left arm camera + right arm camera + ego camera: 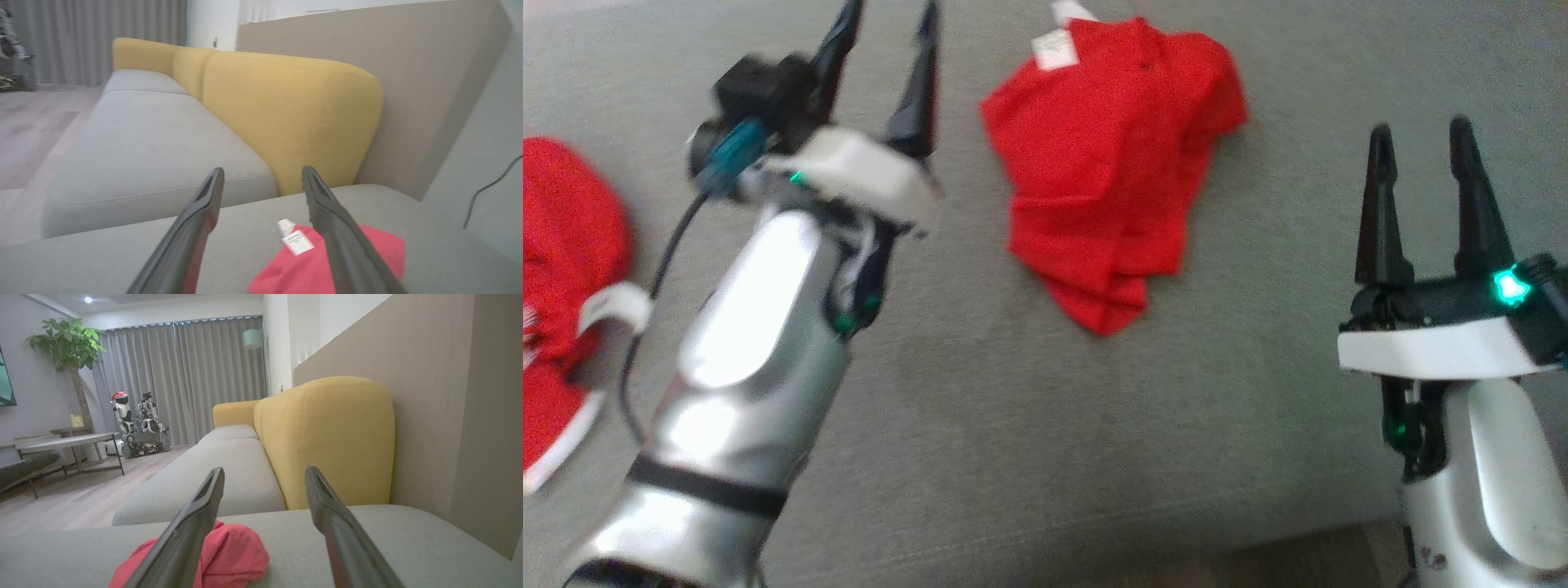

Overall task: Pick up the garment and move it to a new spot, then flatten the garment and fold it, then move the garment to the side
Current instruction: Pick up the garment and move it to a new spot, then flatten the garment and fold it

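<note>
**A:** The red garment [1111,163] is lying bunched on the grey sofa seat [1013,457], between the two arms, toward the far side.

**B:** Its long axis is running far to near. The wide end is sitting away from the robot and the narrow tip is pointing back at it.

**A:** White tags [1054,49] are showing at its far left corner, the print too blurred to read.

**B:** The left gripper [890,12] is hovering just left of it, fingers spread and gripping nothing. The right gripper [1419,129] is hanging well off to the right, fingers apart too.
</note>
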`<state>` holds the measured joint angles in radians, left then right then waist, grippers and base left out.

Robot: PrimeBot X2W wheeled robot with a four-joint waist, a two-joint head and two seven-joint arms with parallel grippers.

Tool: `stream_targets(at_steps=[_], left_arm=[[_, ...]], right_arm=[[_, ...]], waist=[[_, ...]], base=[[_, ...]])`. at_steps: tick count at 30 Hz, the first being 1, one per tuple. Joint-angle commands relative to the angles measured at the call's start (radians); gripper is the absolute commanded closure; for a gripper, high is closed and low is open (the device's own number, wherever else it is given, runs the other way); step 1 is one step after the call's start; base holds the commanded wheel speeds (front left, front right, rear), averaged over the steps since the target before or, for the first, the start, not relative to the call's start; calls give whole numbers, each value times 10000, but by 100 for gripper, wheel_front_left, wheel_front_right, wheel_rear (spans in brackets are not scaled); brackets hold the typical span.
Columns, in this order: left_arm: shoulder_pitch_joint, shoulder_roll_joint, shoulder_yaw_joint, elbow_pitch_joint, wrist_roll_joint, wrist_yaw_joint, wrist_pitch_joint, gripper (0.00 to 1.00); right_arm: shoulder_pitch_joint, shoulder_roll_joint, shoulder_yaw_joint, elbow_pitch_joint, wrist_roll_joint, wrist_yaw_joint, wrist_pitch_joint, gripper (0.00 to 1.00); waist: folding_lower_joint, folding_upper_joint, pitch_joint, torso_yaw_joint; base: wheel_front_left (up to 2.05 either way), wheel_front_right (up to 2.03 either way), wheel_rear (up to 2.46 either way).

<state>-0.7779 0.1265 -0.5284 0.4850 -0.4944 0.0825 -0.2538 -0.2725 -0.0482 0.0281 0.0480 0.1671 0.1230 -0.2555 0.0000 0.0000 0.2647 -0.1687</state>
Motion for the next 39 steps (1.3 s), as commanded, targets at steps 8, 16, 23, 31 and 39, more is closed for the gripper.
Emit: stream_targets(at_steps=[8, 16, 23, 31, 39], left_arm=[[3101, 737, 1721, -1849, 356, -423, -77, 0], [5370, 161, 2891, -3129, 959, -812, -78, 0], [5578, -394, 3287, -3224, 1310, -1089, -79, 0], [5549, -728, 3271, -2998, 1352, -1357, -79, 0], [5328, -759, 2950, -2890, 991, -1351, -79, 0]], right_arm=[[691, -20, -197, 670, -557, 77, -62, 0], [949, -20, -630, 1004, -805, 77, -62, 0], [316, -20, -851, 1360, -924, 77, 226, 0], [-1595, -20, -1490, 2988, -1281, 77, 1461, 0], [-3018, -101, -2496, 4563, -2209, 77, 2289, 0]], waist=[[0, 0, -1508, 2372], [0, 0, -1707, 3012], [0, 0, -1583, 3379], [0, 0, -918, 3940], [0, 0, -418, 4421]], base=[[0, 0, 0], [0, 0, 0], [0, 0, 0], [0, 0, 0], [0, 0, 0]])
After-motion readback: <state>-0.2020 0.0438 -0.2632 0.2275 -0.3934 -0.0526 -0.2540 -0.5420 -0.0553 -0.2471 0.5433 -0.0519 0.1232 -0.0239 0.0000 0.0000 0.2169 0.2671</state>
